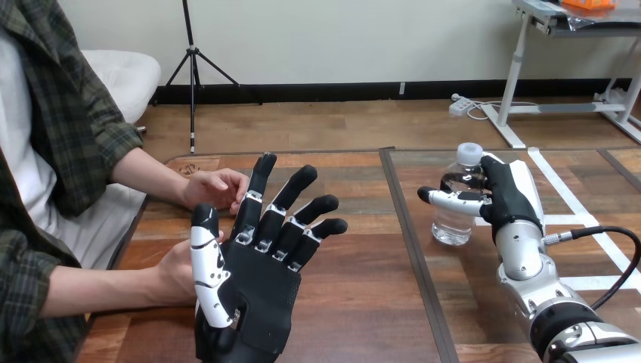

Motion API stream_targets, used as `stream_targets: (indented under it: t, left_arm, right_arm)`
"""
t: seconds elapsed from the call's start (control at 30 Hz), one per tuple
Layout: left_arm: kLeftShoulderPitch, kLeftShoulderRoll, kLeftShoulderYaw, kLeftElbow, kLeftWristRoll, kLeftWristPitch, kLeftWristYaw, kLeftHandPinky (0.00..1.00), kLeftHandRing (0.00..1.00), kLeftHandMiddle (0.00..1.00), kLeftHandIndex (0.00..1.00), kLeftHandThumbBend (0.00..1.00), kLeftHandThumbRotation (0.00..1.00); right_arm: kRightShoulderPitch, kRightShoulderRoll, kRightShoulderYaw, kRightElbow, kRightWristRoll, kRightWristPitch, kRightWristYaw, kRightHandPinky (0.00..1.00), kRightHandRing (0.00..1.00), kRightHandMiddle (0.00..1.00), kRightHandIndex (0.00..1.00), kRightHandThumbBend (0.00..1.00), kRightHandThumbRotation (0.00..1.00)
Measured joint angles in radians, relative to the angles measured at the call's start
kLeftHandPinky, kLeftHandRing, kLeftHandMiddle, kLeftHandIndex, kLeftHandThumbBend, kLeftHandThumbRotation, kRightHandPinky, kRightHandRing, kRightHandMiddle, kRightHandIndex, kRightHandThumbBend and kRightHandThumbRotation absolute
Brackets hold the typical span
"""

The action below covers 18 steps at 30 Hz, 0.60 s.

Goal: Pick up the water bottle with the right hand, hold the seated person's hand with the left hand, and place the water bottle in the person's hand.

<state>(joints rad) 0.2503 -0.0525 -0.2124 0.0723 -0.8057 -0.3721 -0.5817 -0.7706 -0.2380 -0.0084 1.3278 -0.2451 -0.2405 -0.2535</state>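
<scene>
On the brown wooden table [355, 302], the black-and-white left hand [253, 272] is held open, fingers spread, beside the person's hands [215, 187], grasping neither. The right hand [505, 200] is closing round the clear plastic water bottle [453, 223], which stands upright at the table's right. Slippage is risked if its thin wall is squeezed unevenly.

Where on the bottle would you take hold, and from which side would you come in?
Grip the clear middle of the bottle, below its white cap, coming from its right. It stands upright on the table, and its round, slim body suits a wrap-around hold. The right hand is on that side, its thumb across the front.
</scene>
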Motion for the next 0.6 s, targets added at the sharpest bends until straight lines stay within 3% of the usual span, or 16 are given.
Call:
stream_targets:
  t: [0.6]
  left_arm:
    - [0.002, 0.0, 0.0, 0.0, -0.003, 0.0, 0.003, 0.62, 0.69, 0.81, 0.99, 0.55, 1.0]
  right_arm:
    - [0.0, 0.0, -0.006, 0.0, 0.008, -0.016, -0.011, 0.51, 0.55, 0.59, 0.62, 0.68, 0.0]
